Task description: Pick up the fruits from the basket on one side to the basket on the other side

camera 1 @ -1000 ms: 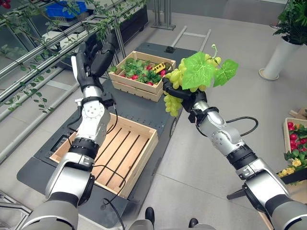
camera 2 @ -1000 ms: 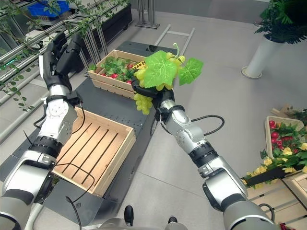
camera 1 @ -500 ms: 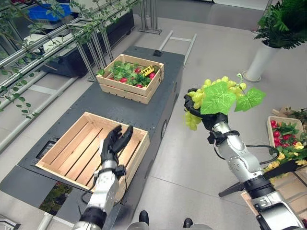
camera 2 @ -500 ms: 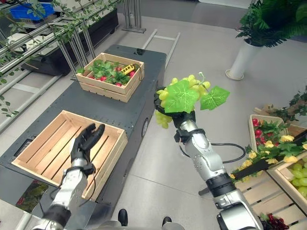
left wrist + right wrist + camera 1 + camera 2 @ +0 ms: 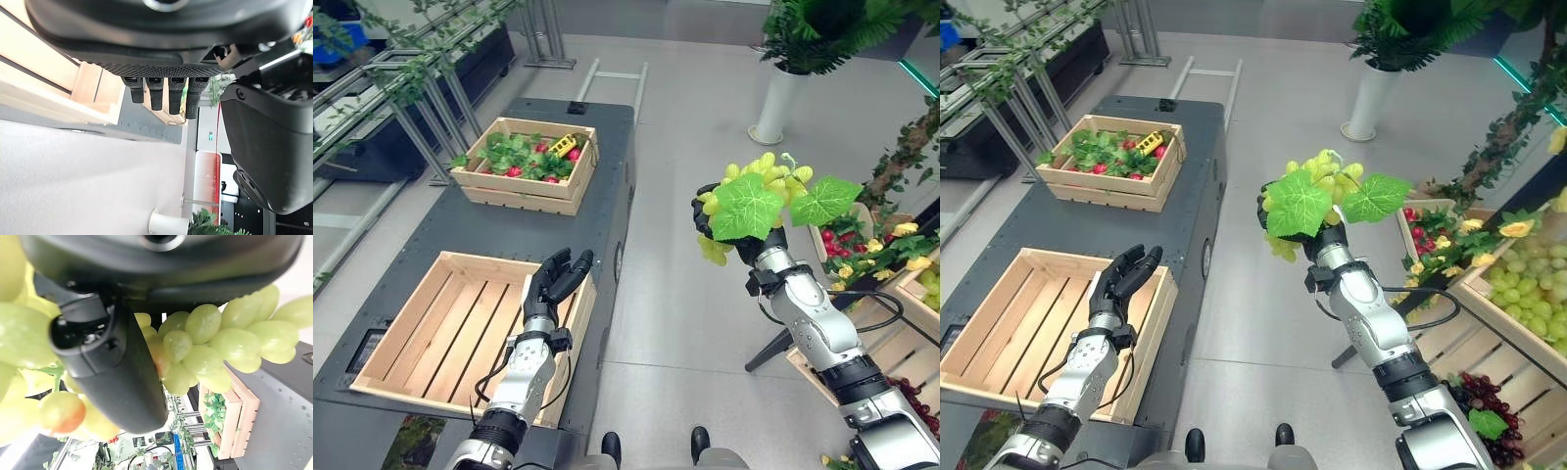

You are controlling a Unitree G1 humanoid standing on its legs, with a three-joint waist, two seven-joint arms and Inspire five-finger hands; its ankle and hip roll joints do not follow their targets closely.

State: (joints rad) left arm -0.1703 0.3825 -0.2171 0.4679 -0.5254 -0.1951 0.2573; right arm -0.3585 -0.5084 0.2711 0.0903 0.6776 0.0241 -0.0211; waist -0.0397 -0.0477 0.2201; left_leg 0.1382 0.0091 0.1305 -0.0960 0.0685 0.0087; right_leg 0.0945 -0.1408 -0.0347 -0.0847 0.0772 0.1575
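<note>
The grapes (image 5: 759,196) are riding in the right hand (image 5: 736,237), fingers curled tight round the bunch, held up in the air over the bare floor, well apart from the grey platform (image 5: 607,147) and off its right edge. Compared with a second ago, when the bunch was hanging just by the right end of the full crate (image 5: 525,164), it is now clear of the platform and closer to the crates of fruit (image 5: 1449,245) on the raised stand at the right; the whole view is swinging rightwards too, so the camera is turning with it. Judging by that, the carry is under way and the drop-off is likely on the right side, not yet done.

The left hand (image 5: 554,286) has come down from its raised pose and is hovering over the right rim of the empty crate (image 5: 431,323), fingers straight and spread, holding nothing.

The grapes are pale green, glossy, round and plastic-looking, with flat broad fabric-like leaves. The crates are pale slatted wood. The platform is matte and dark, with rounded corners.
</note>
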